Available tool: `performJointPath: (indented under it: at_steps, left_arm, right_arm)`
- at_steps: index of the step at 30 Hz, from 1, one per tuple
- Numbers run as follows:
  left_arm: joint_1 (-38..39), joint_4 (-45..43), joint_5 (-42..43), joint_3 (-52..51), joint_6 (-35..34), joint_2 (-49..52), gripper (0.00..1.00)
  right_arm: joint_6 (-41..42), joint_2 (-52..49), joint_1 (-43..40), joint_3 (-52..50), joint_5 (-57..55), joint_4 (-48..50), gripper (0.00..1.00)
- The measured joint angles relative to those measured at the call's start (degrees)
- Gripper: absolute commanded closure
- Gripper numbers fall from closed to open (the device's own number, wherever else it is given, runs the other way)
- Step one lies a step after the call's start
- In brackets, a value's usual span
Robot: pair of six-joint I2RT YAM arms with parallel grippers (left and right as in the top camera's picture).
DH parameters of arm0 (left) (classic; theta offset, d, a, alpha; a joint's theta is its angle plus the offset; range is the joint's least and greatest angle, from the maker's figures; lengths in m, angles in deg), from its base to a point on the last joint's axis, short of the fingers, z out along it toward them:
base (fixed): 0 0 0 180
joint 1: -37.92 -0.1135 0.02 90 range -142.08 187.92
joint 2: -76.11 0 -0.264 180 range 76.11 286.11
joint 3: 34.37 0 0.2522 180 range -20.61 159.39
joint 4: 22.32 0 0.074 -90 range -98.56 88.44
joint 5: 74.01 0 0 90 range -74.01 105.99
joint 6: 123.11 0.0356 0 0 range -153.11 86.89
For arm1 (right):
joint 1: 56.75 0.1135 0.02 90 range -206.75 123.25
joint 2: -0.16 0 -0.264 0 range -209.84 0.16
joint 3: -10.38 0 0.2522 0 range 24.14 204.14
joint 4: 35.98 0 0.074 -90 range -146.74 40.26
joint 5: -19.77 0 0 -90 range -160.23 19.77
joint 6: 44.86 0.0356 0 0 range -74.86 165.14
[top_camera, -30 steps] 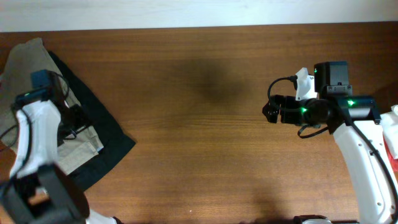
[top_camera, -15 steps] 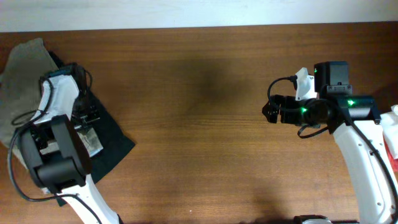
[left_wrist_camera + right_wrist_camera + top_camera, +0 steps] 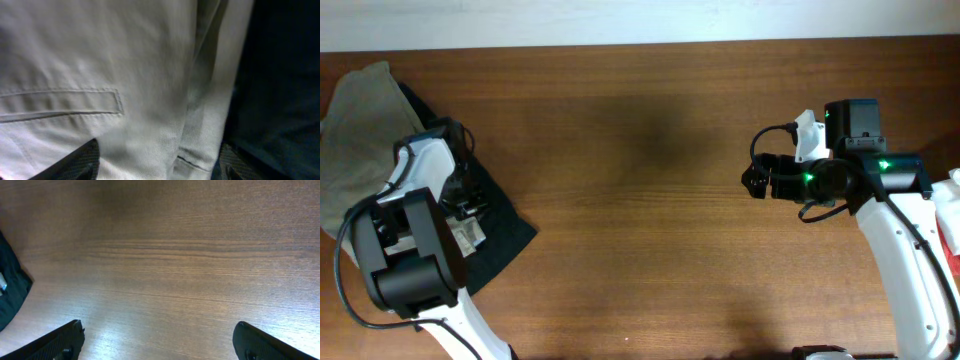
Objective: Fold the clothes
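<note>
The khaki shorts [image 3: 360, 120] lie crumpled at the table's far left, partly on top of a black garment [image 3: 505, 225]. My left gripper [image 3: 463, 203] hangs low over the shorts' right edge, where they meet the black cloth. In the left wrist view the pale shorts [image 3: 125, 65] fill the frame, with a stitched pocket slit [image 3: 60, 102] and the black garment [image 3: 280, 75] at the right. The left gripper [image 3: 157, 170] is open, with the shorts' folded edge between its fingers [image 3: 75, 162]. My right gripper [image 3: 755, 181] is open and empty above bare table [image 3: 165, 255].
The wooden table [image 3: 640, 200] runs between the two arms. A white and red object [image 3: 952, 215] sits at the right edge. A corner of the black garment [image 3: 10, 292] shows at the left of the right wrist view.
My left arm has turned and come down toward the shorts' right edge. The right arm has not moved.
</note>
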Motion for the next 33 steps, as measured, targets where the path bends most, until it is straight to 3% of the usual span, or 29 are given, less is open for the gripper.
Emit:
performJointPath:
  at_steps: [1, 3, 4, 6, 7, 13, 14, 18, 22, 23, 25, 26, 29, 33]
  left_arm:
    - [0.02, -0.55, -0.09, -0.90, 0.00, -0.33, 0.76]
    - [0.02, -0.70, -0.07, -1.49, -0.04, -0.33, 0.95]
    - [0.00, -0.31, -0.11, -1.46, 0.04, -0.33, 0.98]
    - [0.02, 1.27, -0.24, -0.81, 0.04, -0.33, 0.98]
    - [0.02, 2.47, -0.26, 0.20, 0.02, -0.33, 0.88]
    - [-0.09, 6.82, -1.84, 4.52, 0.00, -0.33, 0.92]
    - [-0.09, 6.36, -2.19, 4.48, 0.02, -0.33, 0.79]
    - [-0.20, 4.87, -2.91, 3.48, 0.02, -0.33, 0.59]
    - [-0.26, 1.53, -3.08, 0.28, 0.00, -0.33, 0.55]
    - [-0.26, 1.62, -3.06, -0.11, 0.00, -0.33, 0.56]
    - [-0.26, 1.55, -3.08, -0.42, 0.00, -0.33, 0.92]
    - [-0.26, 1.18, -3.04, -0.81, 0.00, -0.33, 1.00]
    - [-0.24, 2.93, -3.08, -1.01, 0.02, -0.33, 1.00]
    - [-0.31, 18.73, -3.80, 12.90, 0.04, -0.63, 1.00]
  right_arm:
    - [0.00, -0.02, 0.00, 0.00, 0.00, -0.13, 0.01]
    - [0.00, -0.04, 0.00, 0.02, -0.02, -0.28, 0.01]
    - [0.00, -0.04, 0.00, 0.02, -0.04, -0.26, 0.02]
    - [0.00, -0.04, 0.00, 0.00, -0.04, -0.31, 0.01]
    - [-0.02, -0.04, 0.00, 0.00, -0.04, -0.33, 0.01]
    - [0.00, -0.04, 0.00, 0.04, -0.31, -1.44, 0.01]
    - [0.02, -0.04, 0.00, 0.04, -0.74, -1.79, 0.01]
    - [-0.02, -0.04, 0.00, 0.04, -1.36, -1.81, 0.01]
    - [0.00, -0.04, 0.00, 0.07, -1.36, -1.88, 0.01]
    - [0.02, -0.04, 0.00, 0.04, -1.38, -1.86, 0.02]
    - [0.02, -0.04, 0.00, 0.07, -1.36, -1.81, 0.01]
    - [0.00, -0.04, 0.00, 0.07, -1.38, -1.79, 0.01]
    - [0.02, -0.04, 0.00, 0.07, -1.38, -1.75, 0.01]
    - [0.02, -0.07, 0.00, 0.07, -1.38, -1.77, 0.01]
